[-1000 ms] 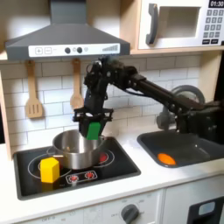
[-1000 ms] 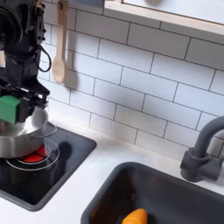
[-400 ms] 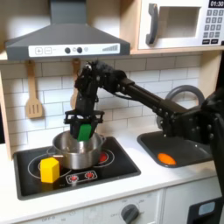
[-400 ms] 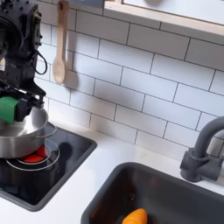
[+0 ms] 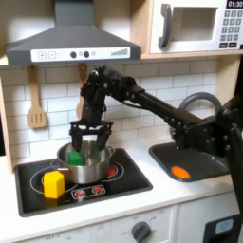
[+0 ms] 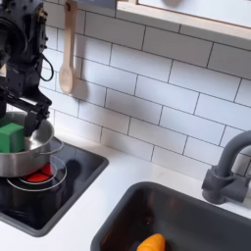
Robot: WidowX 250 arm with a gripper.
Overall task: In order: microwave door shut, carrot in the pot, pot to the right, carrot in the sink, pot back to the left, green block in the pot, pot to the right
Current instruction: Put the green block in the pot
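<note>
The shiny pot (image 5: 84, 163) sits on the black stovetop at the first exterior view's left, and the green block (image 5: 74, 158) rests inside it. My gripper (image 5: 88, 143) hovers open just above the pot, fingers spread, holding nothing. In the second exterior view the green block (image 6: 11, 137) lies in the pot (image 6: 29, 157) below my gripper (image 6: 24, 110). The orange carrot (image 5: 179, 172) lies in the dark sink (image 5: 211, 155); the second exterior view shows the carrot (image 6: 150, 242) in the sink (image 6: 201, 211) too. The microwave door (image 5: 190, 26) is shut.
A yellow block (image 5: 54, 183) stands on the stovetop (image 5: 123, 176) in front of the pot. A wooden spatula (image 5: 36, 104) and spoon (image 6: 66, 61) hang on the tiled wall. The curved faucet (image 6: 225, 169) rises behind the sink. A range hood (image 5: 71, 43) overhangs the stove.
My gripper opened and let go of the green block, which dropped into the pot. The arm shifted slightly towards the first exterior view's left over the last second.
</note>
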